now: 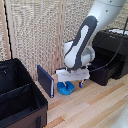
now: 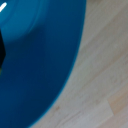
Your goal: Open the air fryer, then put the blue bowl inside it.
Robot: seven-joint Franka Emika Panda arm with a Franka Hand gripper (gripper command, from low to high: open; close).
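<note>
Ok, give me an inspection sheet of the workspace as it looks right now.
Surface: light wood floor.
Job's things: blue bowl on the floor; air fryer behind, drawer pulled out.
Clutter: black case, dark-blue panel upright beside the bowl.
Pincer: directly over the bowl, jaws open.
Cables: black cable along the arm.
Surroundings: woven screen wall.

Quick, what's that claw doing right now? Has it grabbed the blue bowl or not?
Gripper: down right over the blue bowl, but its fingers are open, so it has not grabbed it.
</note>
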